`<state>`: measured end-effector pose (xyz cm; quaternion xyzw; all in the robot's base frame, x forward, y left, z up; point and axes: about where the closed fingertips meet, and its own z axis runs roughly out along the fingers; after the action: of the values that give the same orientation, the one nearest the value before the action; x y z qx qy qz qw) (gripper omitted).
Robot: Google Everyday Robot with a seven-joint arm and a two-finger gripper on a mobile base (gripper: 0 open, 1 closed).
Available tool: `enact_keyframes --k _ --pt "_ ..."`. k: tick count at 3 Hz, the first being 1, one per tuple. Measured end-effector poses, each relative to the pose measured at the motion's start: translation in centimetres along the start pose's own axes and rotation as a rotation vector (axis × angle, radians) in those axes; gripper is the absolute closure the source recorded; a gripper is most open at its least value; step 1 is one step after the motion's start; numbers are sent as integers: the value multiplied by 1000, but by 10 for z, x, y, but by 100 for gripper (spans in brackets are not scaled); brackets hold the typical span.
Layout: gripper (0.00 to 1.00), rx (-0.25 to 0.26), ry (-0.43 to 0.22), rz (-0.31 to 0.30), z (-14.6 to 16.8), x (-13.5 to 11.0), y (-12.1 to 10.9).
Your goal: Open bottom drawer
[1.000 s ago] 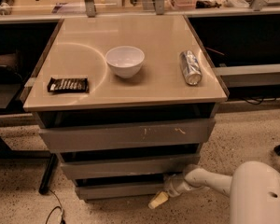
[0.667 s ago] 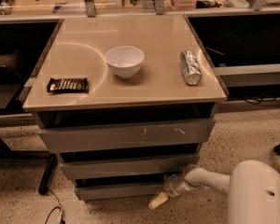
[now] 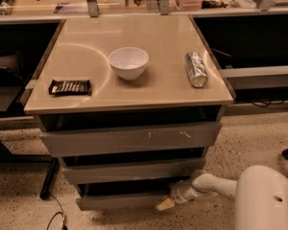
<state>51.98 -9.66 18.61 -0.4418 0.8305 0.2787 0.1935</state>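
Note:
The bottom drawer (image 3: 120, 200) is the lowest of three grey drawers under the beige tabletop, with a plain flat front. It stands out a little, with a dark gap above its front. My gripper (image 3: 166, 203) is at the right end of that front, low near the floor. The white arm (image 3: 216, 185) reaches in from the lower right. The middle drawer (image 3: 129, 171) and the top drawer (image 3: 129, 138) with pale scratch marks are above.
On the table (image 3: 158, 92) stand a white bowl (image 3: 128, 63), a dark snack bar (image 3: 70, 86) at the left and a can lying on its side (image 3: 196, 69) at the right. A black table leg (image 3: 49, 178) and cable are on the floor to the left.
The view has not shifted. The gripper stays at the right end of the bottom drawer front; the drawer has moved out slightly.

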Motion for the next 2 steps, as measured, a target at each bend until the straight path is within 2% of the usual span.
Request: enact_keyframes --k 2 --pt "78 0 0 0 0 0 0"
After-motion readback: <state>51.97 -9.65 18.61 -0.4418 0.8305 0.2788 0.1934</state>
